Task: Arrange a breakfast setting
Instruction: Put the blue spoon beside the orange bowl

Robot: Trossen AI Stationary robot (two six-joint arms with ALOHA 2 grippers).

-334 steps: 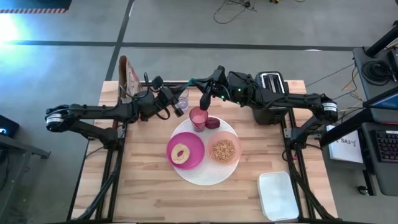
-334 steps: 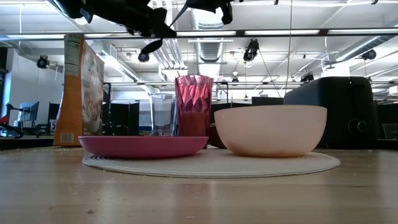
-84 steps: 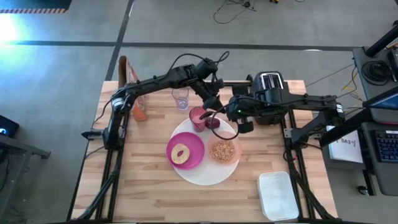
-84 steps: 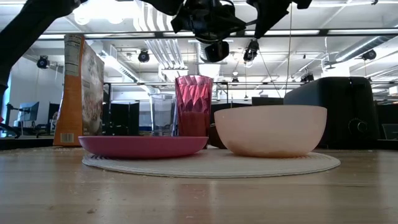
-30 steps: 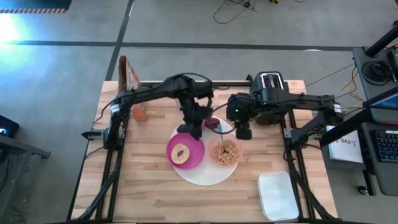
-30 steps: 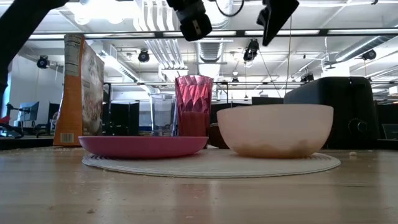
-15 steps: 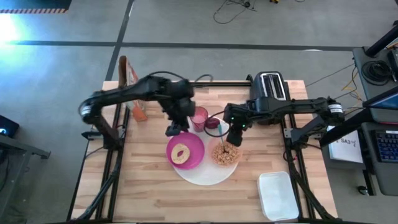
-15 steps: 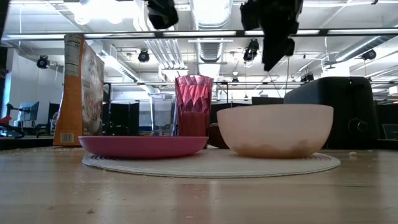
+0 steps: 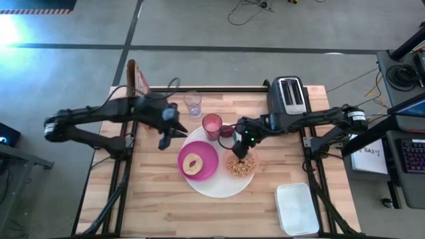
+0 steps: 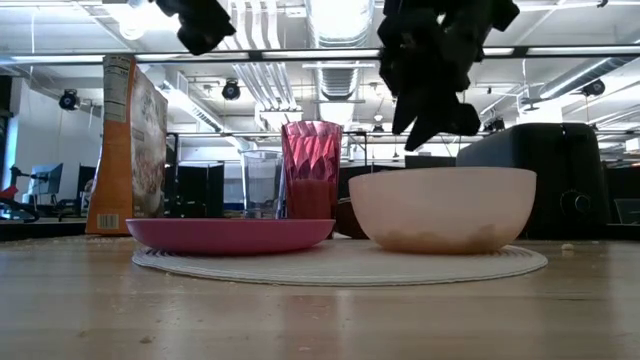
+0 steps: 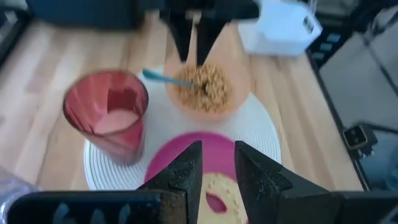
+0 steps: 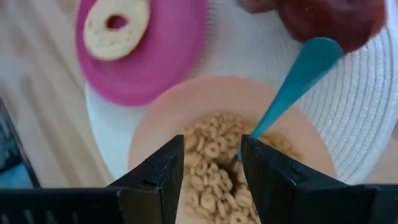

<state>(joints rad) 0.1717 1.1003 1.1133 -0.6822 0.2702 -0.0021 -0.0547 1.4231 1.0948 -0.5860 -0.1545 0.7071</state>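
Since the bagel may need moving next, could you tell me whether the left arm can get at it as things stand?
Probably yes: the left gripper hangs empty beside the magenta plate, and the bagel lies uncovered on it.

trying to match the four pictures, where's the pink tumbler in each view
High view: tumbler just above centre, at the white plate's far edge.
Low view: left of centre, behind the magenta plate.
Left wrist view: at left.
Right wrist view: just its base, at the top edge.
Shared landmark: the bowl.

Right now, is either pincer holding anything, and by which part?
Nothing. Right pincer gapes empty over the pale pink bowl; the teal spoon rests in it. Left pincer empty too.
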